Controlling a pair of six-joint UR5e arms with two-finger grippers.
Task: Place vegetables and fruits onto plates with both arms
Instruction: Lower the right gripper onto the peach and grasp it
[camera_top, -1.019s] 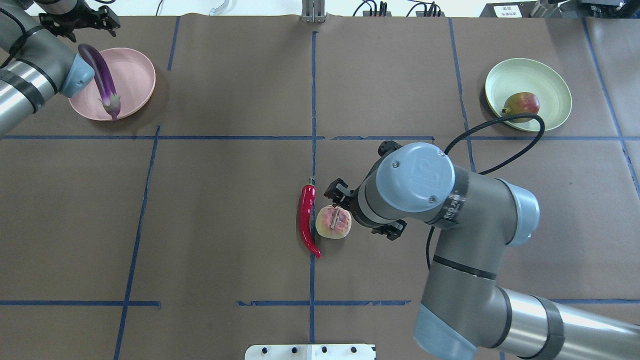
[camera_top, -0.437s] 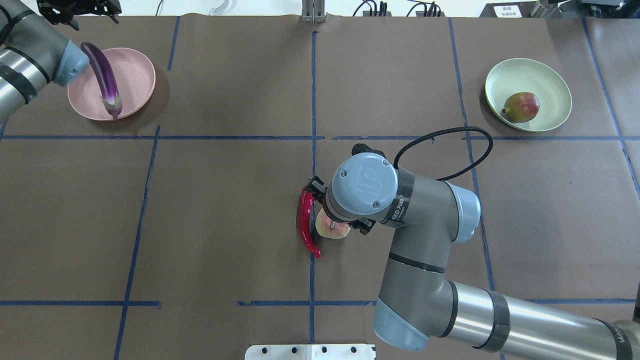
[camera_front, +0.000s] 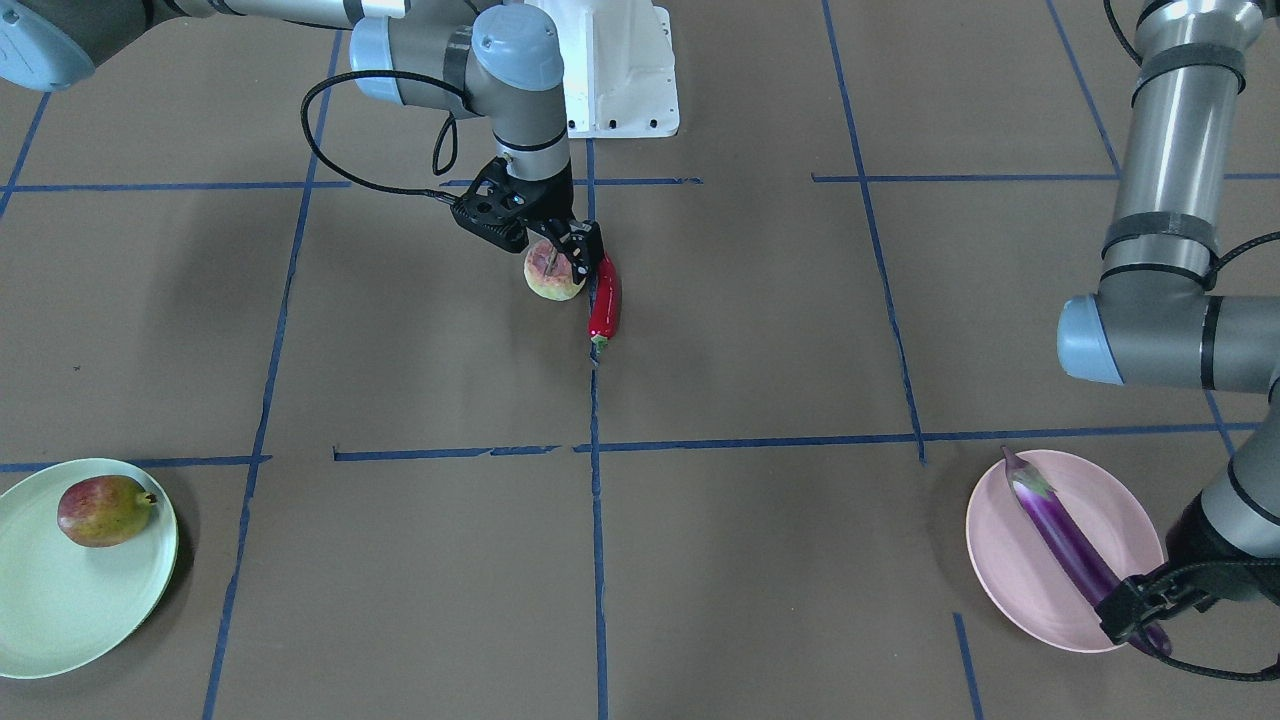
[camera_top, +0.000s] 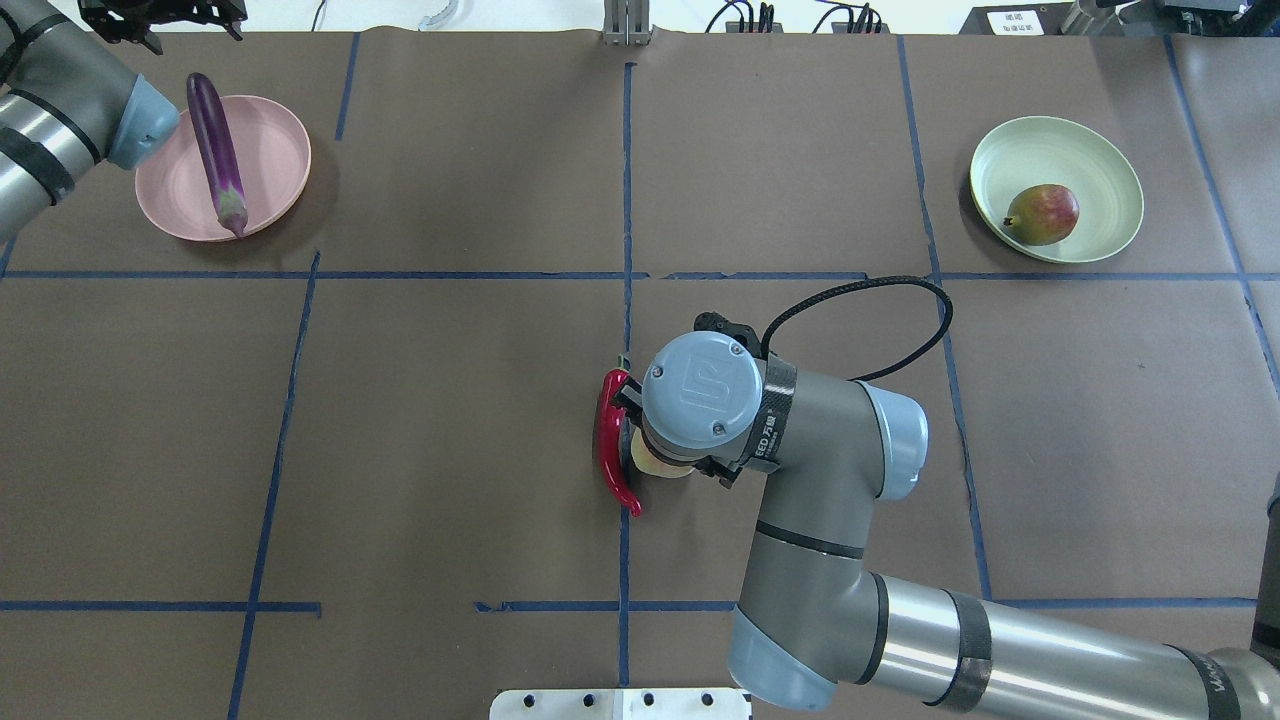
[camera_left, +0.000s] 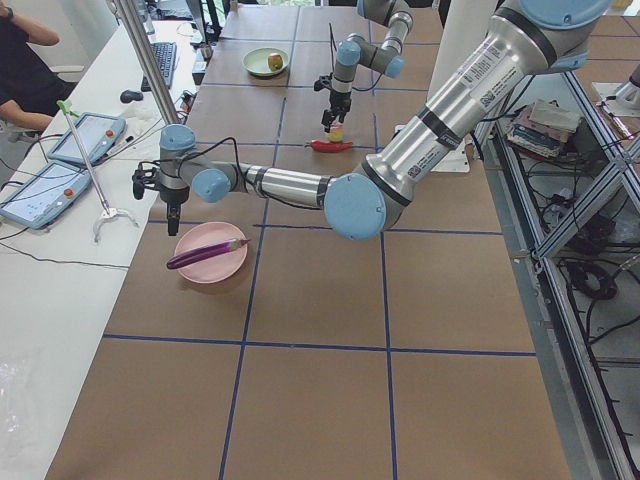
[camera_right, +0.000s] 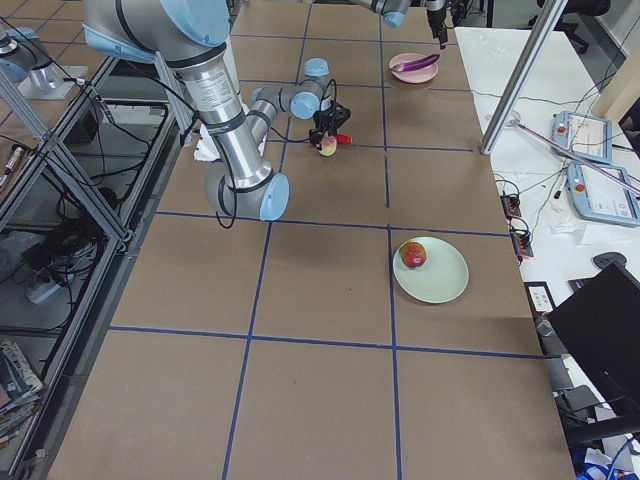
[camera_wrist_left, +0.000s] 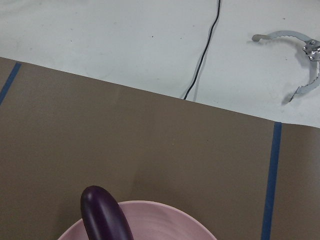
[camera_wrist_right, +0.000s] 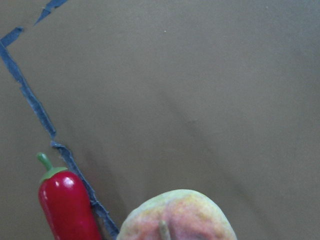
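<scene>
The purple eggplant (camera_top: 217, 150) lies across the pale pink plate (camera_top: 275, 150) at the far left, its blunt end over the far rim. My left gripper (camera_top: 160, 15) is open just beyond that rim, off the eggplant (camera_front: 1060, 535). The red-yellow-green fruit (camera_top: 1042, 214) rests on the pale green plate (camera_top: 1090, 165) at the far right. The peach (camera_front: 553, 280) and the red chili pepper (camera_top: 605, 440) lie side by side at the table's middle. My right gripper (camera_front: 550, 245) hangs open directly over the peach, which the wrist mostly hides in the overhead view.
The white base block (camera_top: 620, 703) sits at the near table edge. Blue tape lines cross the brown table cover. Metal tongs (camera_wrist_left: 295, 65) lie on the white bench beyond the pink plate. Tablets and an operator (camera_left: 25, 70) are at that bench.
The eggplant has shifted a little on the pink plate, and my left gripper has drawn back. My right gripper has lowered over the peach.
</scene>
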